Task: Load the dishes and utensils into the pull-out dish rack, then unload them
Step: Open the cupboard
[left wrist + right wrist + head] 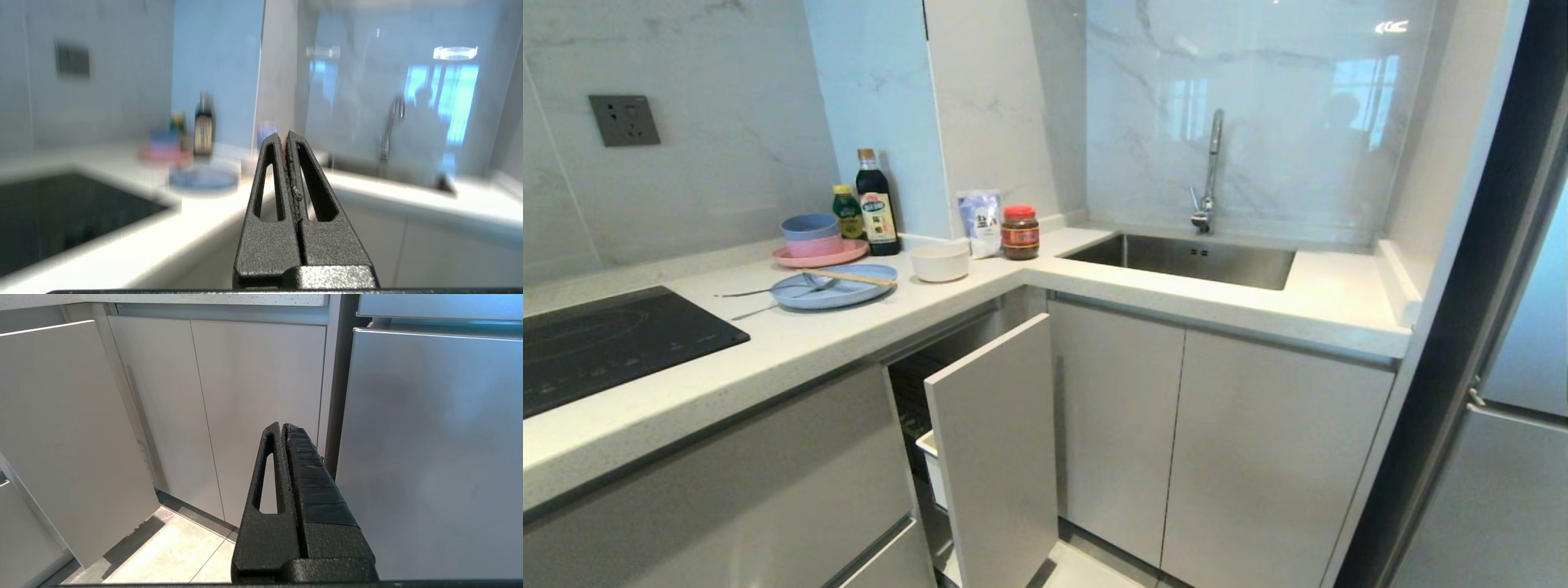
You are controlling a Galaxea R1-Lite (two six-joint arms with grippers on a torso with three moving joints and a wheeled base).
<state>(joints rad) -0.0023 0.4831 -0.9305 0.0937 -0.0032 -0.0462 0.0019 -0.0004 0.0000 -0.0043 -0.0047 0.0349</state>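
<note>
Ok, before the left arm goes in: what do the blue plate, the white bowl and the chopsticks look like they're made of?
Blue plate: matte pastel with no glare, likely plastic or wheat-straw composite rather than glazed ceramic. White bowl: plain with a soft sheen; ceramic or melamine, cannot tell which. Chopsticks: thin pale tan sticks lying across the plate, probably wood or bamboo.

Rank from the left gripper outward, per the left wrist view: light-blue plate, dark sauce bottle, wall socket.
From the left gripper, shut and empty:
1. Light-blue plate, on the counter just ahead.
2. Dark sauce bottle, behind the plate, against the wall.
3. Wall socket, high on the far wall above the cooktop.
</note>
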